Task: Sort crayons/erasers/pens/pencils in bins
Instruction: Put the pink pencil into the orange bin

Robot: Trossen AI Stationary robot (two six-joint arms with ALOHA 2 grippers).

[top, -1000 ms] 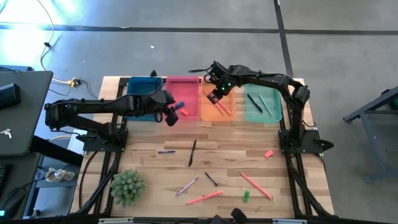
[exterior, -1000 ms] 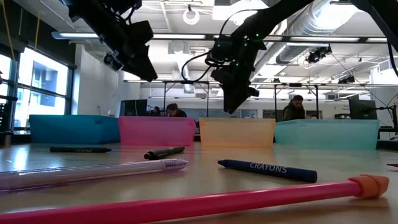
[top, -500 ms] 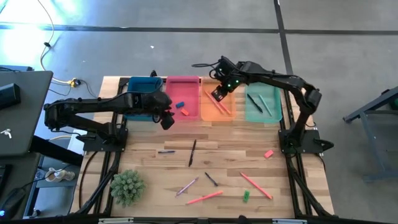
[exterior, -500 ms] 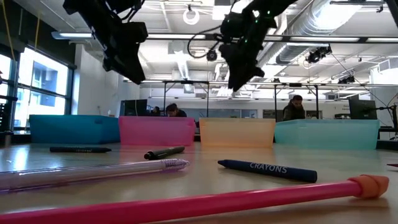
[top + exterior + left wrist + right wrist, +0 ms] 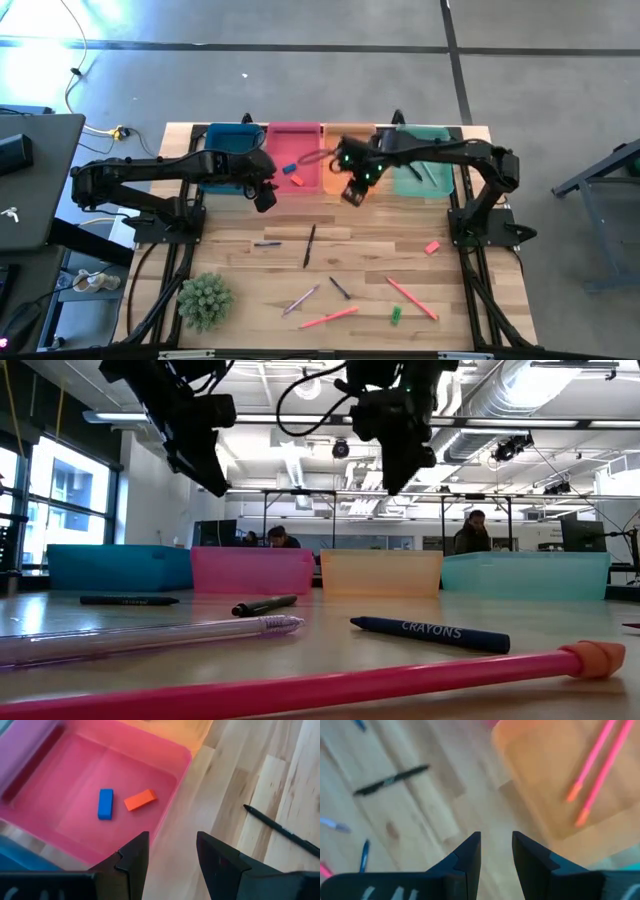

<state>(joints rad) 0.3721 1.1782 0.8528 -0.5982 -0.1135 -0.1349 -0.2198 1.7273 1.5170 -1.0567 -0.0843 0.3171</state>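
An open-plan lab or workshop office: exposed ceiling ducts [image 5: 520,390] and strip lights overhead, a polished concrete floor [image 5: 300,90], and people seated at monitors [image 5: 580,532] beyond the wooden surface [image 5: 370,250].

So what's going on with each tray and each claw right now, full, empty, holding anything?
Pink bin: holds two erasers.
Orange bin: holds pink sticks.
Teal bin: holds a dark stick and a teal stick.
Blue bin: contents hidden by arm.
Left gripper: open, empty.
Right gripper: open, empty.
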